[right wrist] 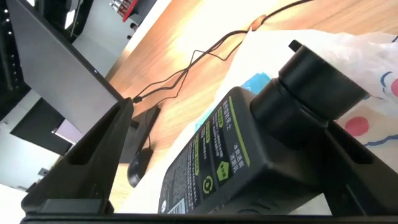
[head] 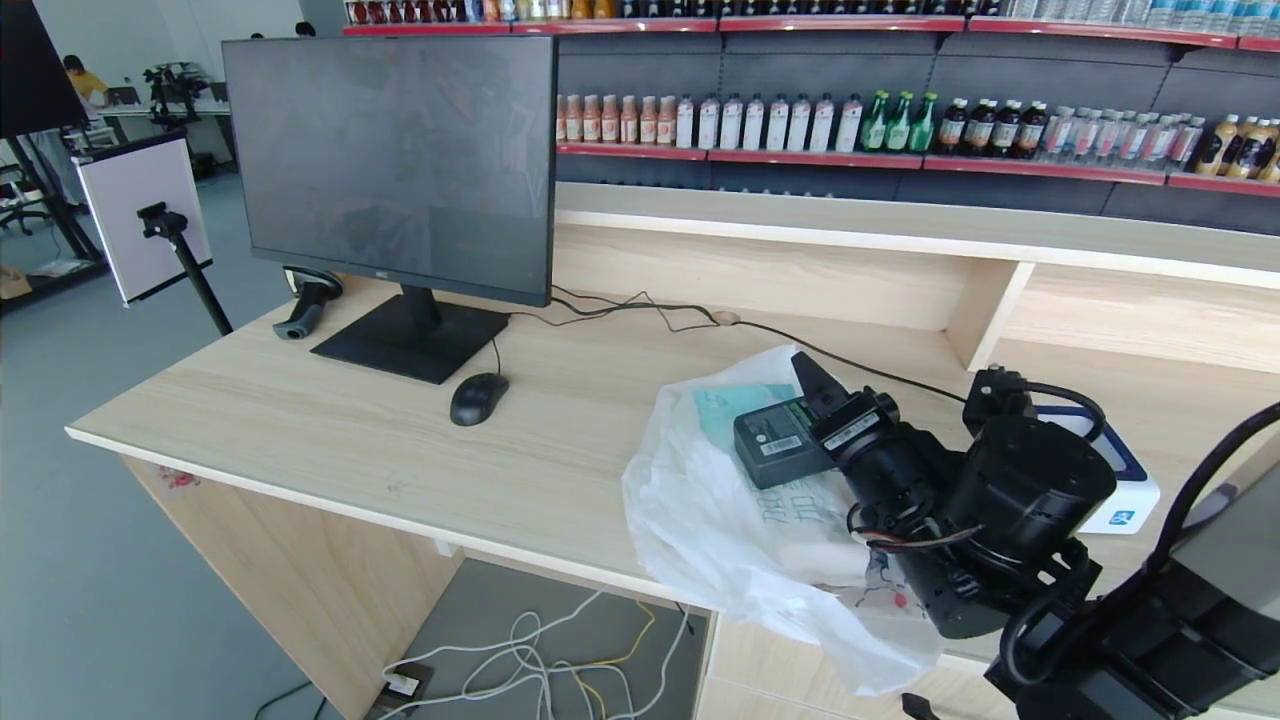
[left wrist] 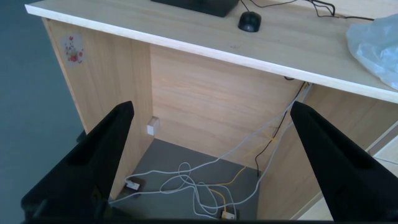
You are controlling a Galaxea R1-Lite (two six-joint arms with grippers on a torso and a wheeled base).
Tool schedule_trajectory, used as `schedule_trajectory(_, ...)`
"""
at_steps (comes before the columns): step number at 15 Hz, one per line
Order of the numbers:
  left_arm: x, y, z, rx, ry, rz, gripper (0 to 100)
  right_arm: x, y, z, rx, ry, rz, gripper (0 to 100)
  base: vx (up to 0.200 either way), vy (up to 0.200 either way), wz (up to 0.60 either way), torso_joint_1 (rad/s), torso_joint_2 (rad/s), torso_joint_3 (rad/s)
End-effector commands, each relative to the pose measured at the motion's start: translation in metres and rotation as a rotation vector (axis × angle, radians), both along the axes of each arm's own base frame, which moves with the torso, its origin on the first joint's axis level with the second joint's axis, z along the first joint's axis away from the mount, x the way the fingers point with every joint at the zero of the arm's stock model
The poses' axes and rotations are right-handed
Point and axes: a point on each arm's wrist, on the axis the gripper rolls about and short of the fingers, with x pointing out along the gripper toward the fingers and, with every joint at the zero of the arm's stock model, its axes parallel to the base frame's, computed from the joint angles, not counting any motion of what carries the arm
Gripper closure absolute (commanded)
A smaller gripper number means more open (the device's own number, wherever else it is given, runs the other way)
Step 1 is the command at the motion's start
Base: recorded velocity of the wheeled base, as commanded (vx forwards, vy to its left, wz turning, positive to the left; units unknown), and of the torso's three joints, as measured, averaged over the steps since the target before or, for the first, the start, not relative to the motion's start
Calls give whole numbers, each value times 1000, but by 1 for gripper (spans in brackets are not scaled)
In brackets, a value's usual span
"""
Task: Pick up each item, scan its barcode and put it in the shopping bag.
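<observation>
The light wooden checkout desk (head: 300, 420) is carrying a large black flat-screen monitor (head: 390, 160) at its left end. A crumpled white plastic shopping bag (head: 700, 520) is lying open at the near edge, right of centre, with a flat teal packet (head: 730, 405) showing inside.

The right gripper (head: 815, 425) is open around a dark, flat-sided plastic bottle with a black cap and green label (head: 780, 440). The bottle is lying on its side on top of the bag. The left gripper (left wrist: 214, 162) is hanging spread wide and empty, below desk level by the front edge. A grey handheld barcode scanner (head: 305, 305) is resting beside the monitor's base, well apart from the bottle.

Judgement: the picking-up step is in hand. Whether this bottle has been scanned cannot be told. The next move is calling for closing the right fingers on the bottle.
</observation>
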Motion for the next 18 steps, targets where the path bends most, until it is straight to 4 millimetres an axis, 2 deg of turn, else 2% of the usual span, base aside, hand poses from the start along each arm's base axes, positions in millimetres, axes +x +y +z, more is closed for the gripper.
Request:
schedule_trajectory(1,0,0,0,0,0,1,0,0,-2,3,5,-8,-6,0,0,0,0,0,0,0)
schedule_trajectory(10,0,0,0,0,0,1,0,12,-19,8,15,-26,-55,0,0,0,0,0,0,0)
schedule_trajectory(14,0,0,0,0,0,1,0,6,-13,14,1,-45,-33,0,0,0,0,0,0,0)
schedule_trajectory(18,0,0,0,0,0,1,0,-4,5,17,-16,-62,33,0,0,0,0,0,0,0)
